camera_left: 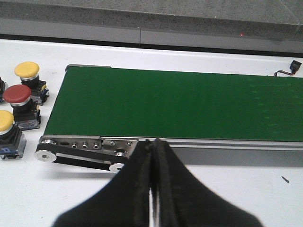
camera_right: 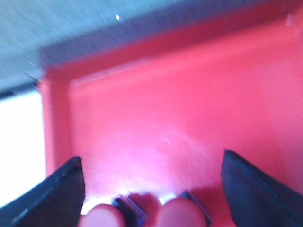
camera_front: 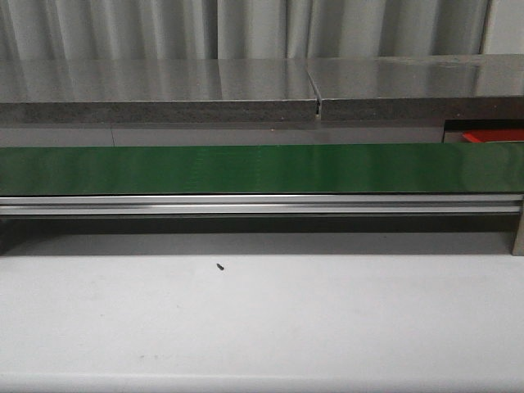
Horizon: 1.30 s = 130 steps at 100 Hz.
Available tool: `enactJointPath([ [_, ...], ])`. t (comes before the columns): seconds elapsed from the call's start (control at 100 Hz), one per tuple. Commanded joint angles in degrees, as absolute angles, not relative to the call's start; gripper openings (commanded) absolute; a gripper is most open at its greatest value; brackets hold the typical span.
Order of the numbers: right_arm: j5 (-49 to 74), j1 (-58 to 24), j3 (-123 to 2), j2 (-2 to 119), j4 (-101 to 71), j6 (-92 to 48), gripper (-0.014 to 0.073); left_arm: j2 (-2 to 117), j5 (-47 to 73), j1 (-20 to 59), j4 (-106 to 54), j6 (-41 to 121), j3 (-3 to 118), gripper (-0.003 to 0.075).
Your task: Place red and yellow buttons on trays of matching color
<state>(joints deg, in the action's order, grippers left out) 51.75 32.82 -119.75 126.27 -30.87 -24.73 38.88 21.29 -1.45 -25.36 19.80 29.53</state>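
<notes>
Nothing between wide-open right tool.

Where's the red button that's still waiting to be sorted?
Left wrist view: the red button stands off the green conveyor belt's end, between two yellow buttons.

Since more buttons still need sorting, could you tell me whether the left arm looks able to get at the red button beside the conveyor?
Probably yes: the red button stands uncovered between two yellow ones, but the left gripper has its jaws shut and must open first.
</notes>
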Motion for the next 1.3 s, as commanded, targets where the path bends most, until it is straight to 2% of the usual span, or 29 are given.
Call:
enactJointPath([
  [0.0, 49.22, 31.66, -121.94, 118.16, -35.78, -27.93, 0.0592, 38.66, 17.38, -1.12, -26.62, 19.85, 31.07, -0.0019],
  [0.32, 51.12, 20.98, -121.89, 107.42, -31.26, -29.29, 0.0592, 38.66, 17.48, -1.12, -26.62, 19.85, 31.07, -0.0019],
  [0.62, 51.22, 5.88, -114.1, 94.95, -11.84, -22.99, 0.0592, 38.66, 17.48, -1.12, -26.62, 19.85, 31.07, -0.0019],
  [0.8, 49.15, 0.87, -102.91, 84.1, -3.4, -18.32, 0.0591, 38.66, 17.48, -1.12, -26.62, 19.85, 31.07, -0.0019],
  [1.29, 37.24, 0.9, -57.79, 50.51, -3.4, -12.9, 0.0591, 38.66, 17.48, -1.12, -26.62, 19.85, 31.07, -0.0019],
])
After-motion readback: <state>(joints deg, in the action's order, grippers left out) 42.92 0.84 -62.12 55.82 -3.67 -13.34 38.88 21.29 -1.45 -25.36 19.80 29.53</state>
